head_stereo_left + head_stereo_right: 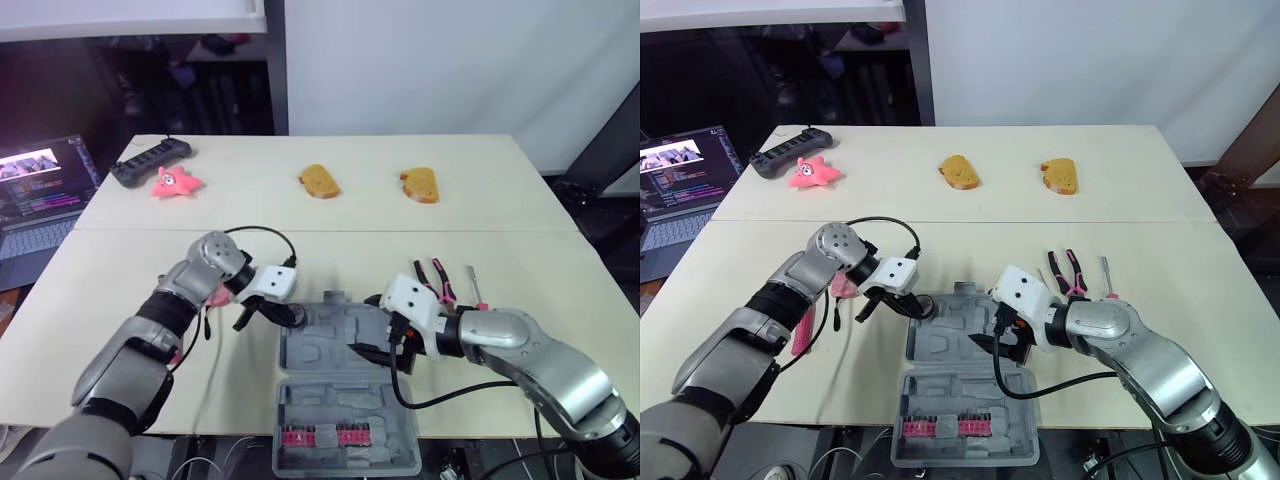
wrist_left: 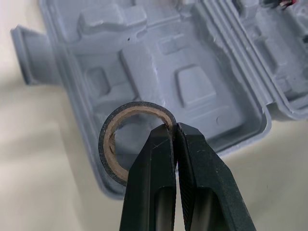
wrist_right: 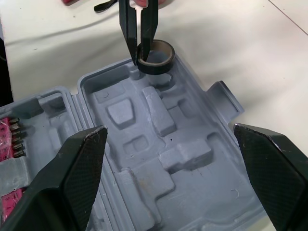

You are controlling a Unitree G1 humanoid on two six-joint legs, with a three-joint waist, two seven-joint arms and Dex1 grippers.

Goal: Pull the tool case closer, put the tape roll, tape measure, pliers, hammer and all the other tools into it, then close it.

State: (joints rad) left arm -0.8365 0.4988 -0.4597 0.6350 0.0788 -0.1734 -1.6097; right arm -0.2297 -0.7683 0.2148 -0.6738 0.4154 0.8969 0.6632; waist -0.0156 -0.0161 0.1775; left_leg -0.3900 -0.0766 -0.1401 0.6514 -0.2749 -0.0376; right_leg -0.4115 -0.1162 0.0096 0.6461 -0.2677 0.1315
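The grey tool case (image 1: pixel 330 350) lies open near the table's front edge, its moulded tray empty. My left gripper (image 1: pixel 280 312) is shut on the black tape roll (image 2: pixel 105 149), pinching its wall. It holds the roll (image 3: pixel 155 60) flat over the case's far left corner. My right gripper (image 3: pixel 169 129) is open above the tray's right side, with nothing between its fingers. Pink-handled pliers (image 1: pixel 432 278) and a small screwdriver (image 1: pixel 476 285) lie on the table right of the case. A pink-handled tool (image 1: pixel 805 325) lies partly hidden under my left arm.
The case's lid half (image 1: pixel 345 440), holding a pink strip of bits, overhangs the front edge. Two bread pieces (image 1: pixel 319 181) (image 1: pixel 420 185), a pink star toy (image 1: pixel 175 183) and a black controller (image 1: pixel 150 160) sit at the far side. A laptop (image 1: pixel 40 195) stands off the table's left.
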